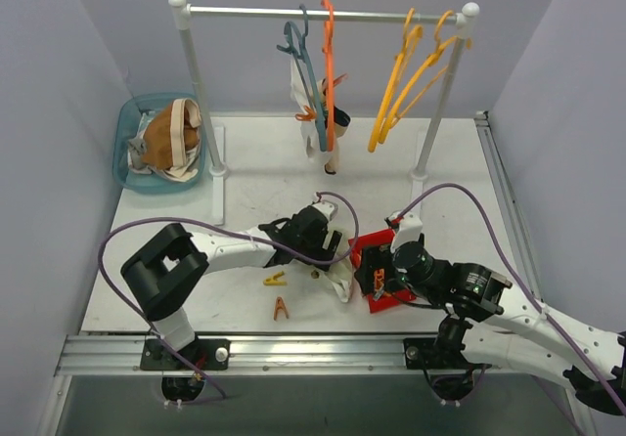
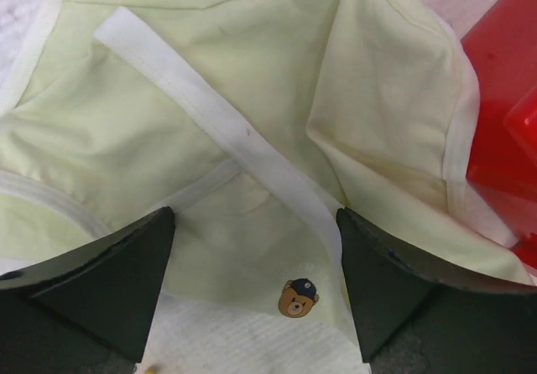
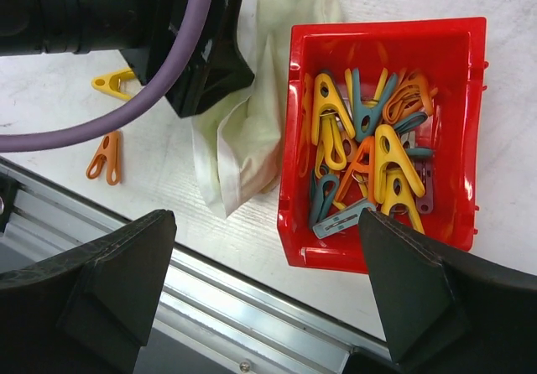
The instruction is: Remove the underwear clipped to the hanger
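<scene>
A pale cream underwear [image 2: 252, 80] with a white waistband and a small bear patch lies crumpled on the table, next to the red bin; in the top view it [image 1: 340, 280] sits under my left arm. My left gripper [image 2: 254, 216] is open, its jaws wide apart just above this fabric, not closed on it; it also shows in the top view [image 1: 331, 258]. More underwear [image 1: 311, 123] hangs clipped to the teal and orange hangers [image 1: 327, 55] on the rail. My right gripper [image 3: 267, 220] is open and empty, over the bin's near edge.
A red bin [image 3: 298, 139] holds several coloured clothespins [image 3: 369, 139]. A yellow pin [image 1: 275, 280] and an orange pin [image 1: 281, 308] lie on the table. A teal basket [image 1: 127, 123] at back left holds several underwear pieces. Yellow hangers [image 1: 411, 74] hang empty on the rail.
</scene>
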